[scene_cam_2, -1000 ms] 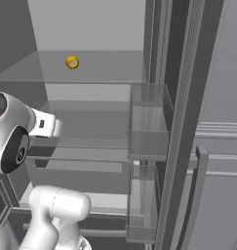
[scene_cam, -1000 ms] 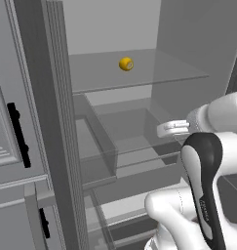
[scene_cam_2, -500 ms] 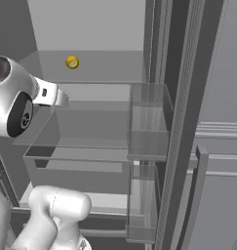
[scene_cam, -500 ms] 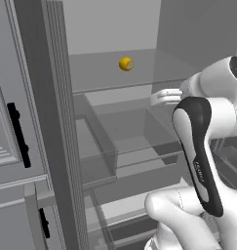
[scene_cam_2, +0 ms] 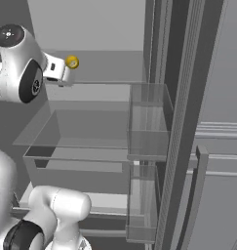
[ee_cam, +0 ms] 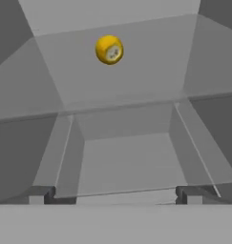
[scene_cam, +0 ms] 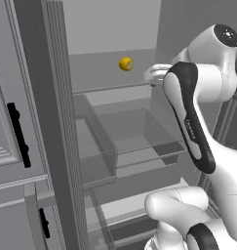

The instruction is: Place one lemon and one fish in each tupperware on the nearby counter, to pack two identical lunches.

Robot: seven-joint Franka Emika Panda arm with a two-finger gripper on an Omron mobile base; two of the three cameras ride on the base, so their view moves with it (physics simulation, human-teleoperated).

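Note:
One lemon (scene_cam: 126,64) (scene_cam_2: 71,62) (ee_cam: 109,49), small, round and bright yellow, lies on the upper glass shelf (scene_cam: 105,78) of an open fridge, towards the back. My gripper (scene_cam: 150,76) (scene_cam_2: 66,77) (ee_cam: 115,195) hangs at shelf height in front of the lemon and a little to its right, apart from it. It is open, with nothing between its fingertips (ee_cam: 41,195). The fish, the tupperware and the counter are out of view.
Below the shelf sits a clear drawer (scene_cam: 129,132) (ee_cam: 122,162). Clear door bins (scene_cam_2: 147,122) stand on the fridge door at the right. The fridge's side wall (scene_cam: 51,122) and a grey cabinet with a black handle (scene_cam: 17,134) close off the left.
The arm has swung upward: the gripper rose from drawer height to the level of the upper shelf and came nearer the lemon. It stayed open. The lemon has not moved.

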